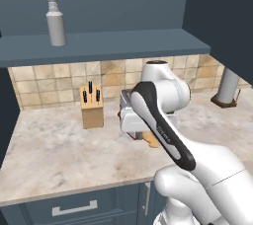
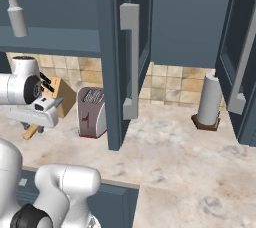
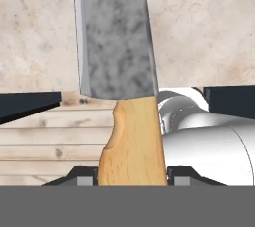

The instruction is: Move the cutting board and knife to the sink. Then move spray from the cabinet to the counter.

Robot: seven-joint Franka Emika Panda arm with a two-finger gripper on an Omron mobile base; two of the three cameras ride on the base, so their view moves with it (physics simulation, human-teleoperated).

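Note:
The knife [image 3: 117, 47] has a grey steel blade and an orange-tan handle [image 3: 133, 144], and my gripper [image 3: 132, 176] is shut on that handle. The blade points away over the marbled counter [image 1: 54, 150]. In the left base view the handle end [image 1: 152, 141] pokes out below my gripper [image 1: 146, 134], just above the counter. From the right it shows as a tan stub [image 2: 31, 132] under my gripper [image 2: 38, 123]. The grey-white spray [image 1: 56, 18] [image 2: 15, 11] stands upright on the cabinet shelf [image 1: 128, 45] [image 2: 55, 39], up and to the left of the hand. The cutting board and the sink are out of view.
A tan knife block [image 1: 92, 105] [image 2: 59, 95] stands by the backsplash. A toaster [image 2: 92, 112] sits right of the hand. An open cabinet door [image 2: 127, 57] hangs over the counter [image 2: 175, 142]. A grey roll on a brown base [image 1: 228, 86] [image 2: 208, 101] stands far right. Drawers [image 1: 74, 207] lie below.

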